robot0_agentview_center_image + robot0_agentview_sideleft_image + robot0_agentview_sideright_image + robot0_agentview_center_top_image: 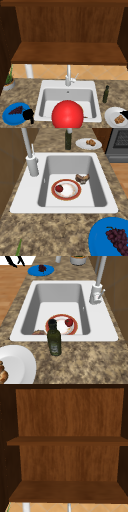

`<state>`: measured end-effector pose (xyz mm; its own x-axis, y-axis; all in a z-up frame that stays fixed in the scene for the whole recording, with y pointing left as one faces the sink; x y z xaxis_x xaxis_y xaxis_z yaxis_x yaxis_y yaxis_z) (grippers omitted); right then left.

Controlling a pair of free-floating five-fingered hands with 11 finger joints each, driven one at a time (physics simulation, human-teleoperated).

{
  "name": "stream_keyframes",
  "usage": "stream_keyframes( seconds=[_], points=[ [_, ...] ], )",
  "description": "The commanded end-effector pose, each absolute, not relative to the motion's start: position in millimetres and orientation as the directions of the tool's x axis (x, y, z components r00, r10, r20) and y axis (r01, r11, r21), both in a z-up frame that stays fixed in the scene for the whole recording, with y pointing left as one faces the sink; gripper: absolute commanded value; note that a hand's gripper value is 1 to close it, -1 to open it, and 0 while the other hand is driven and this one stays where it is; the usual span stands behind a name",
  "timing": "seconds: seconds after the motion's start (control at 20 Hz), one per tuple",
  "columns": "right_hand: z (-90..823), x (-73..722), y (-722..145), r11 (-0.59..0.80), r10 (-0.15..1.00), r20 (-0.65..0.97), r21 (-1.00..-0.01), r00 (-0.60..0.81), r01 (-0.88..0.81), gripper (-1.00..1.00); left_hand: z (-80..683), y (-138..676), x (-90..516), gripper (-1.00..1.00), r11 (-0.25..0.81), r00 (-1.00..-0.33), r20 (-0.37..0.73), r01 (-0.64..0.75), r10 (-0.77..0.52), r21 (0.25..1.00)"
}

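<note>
My left hand (28, 114) hovers at the right edge of a blue plate (10, 117) that carries dark grapes (15, 110), left of the sink (42, 100). In the right side view this hand (13, 261) hangs past the blue plate (33, 271) with its fingers curved. My right hand (124, 114) shows as a black tip over the white plate (111, 115), beside a brown pastry (119, 119). In the sink lies a red-rimmed plate (75, 195) with a small red fruit (59, 188) on it, and a brown ring-shaped item (82, 178) beside it.
A dark green bottle (106, 94) stands on the counter right of the sink. The faucet (68, 75) rises behind the basin. A potted plant (9, 82) sits at the far left. A large red ball (67, 115) covers the sink's front edge. Wooden shelves (67, 491) hang above.
</note>
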<state>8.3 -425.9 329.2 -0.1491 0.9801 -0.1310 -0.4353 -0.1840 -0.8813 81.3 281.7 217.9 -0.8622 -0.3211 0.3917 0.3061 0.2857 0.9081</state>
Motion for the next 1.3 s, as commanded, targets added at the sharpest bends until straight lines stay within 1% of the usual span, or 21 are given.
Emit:
stream_keyframes(
  seconds=[0.0, 0.2, 0.3, 0.4, 0.55, 0.6, 0.85, 1.0, 1.15, 1.25],
  points=[
    [322, 29, -418, -0.252, 0.967, -0.197, -0.832, -0.161, -0.495, -1.0, 218, 282, 81, 0.0, 0.286, -0.862, 0.392, 0.306, -0.321, 0.908],
    [325, 54, -408, -0.217, 0.976, -0.167, -0.816, -0.141, -0.535, -1.0, 218, 282, 81, 0.0, 0.286, -0.862, 0.392, 0.306, -0.321, 0.908],
    [322, 53, -402, -0.218, 0.976, -0.175, -0.816, -0.131, -0.536, -1.0, 218, 282, 81, 0.0, 0.286, -0.862, 0.392, 0.306, -0.321, 0.908],
    [315, 49, -402, -0.219, 0.975, -0.159, -0.802, -0.155, -0.555, -1.0, 218, 282, 81, 0.0, 0.286, -0.862, 0.392, 0.306, -0.321, 0.908],
    [309, 52, -403, -0.217, 0.976, -0.169, -0.827, -0.139, -0.519, -1.0, 218, 282, 81, 0.0, 0.286, -0.862, 0.392, 0.306, -0.321, 0.908],
    [311, 65, -399, -0.194, 0.981, -0.155, -0.831, -0.118, -0.521, -1.0, 218, 282, 81, 0.0, 0.286, -0.862, 0.392, 0.306, -0.321, 0.908],
    [283, 93, -393, -0.227, 0.974, -0.198, -0.814, -0.112, -0.534, -1.0, 218, 282, 81, 0.0, 0.286, -0.862, 0.392, 0.306, -0.321, 0.908],
    [269, 116, -392, -0.214, 0.977, -0.193, -0.814, -0.096, -0.541, -1.0, 218, 282, 81, 0.0, 0.286, -0.862, 0.392, 0.306, -0.321, 0.908],
    [239, 121, -392, -0.215, 0.976, -0.196, -0.845, -0.09, -0.49, -1.0, 218, 282, 81, 0.0, 0.286, -0.862, 0.392, 0.306, -0.321, 0.908],
    [224, 126, -398, -0.219, 0.976, -0.189, -0.861, -0.112, -0.459, -1.0, 218, 282, 81, 0.0, 0.286, -0.862, 0.392, 0.306, -0.321, 0.908]
  ],
)
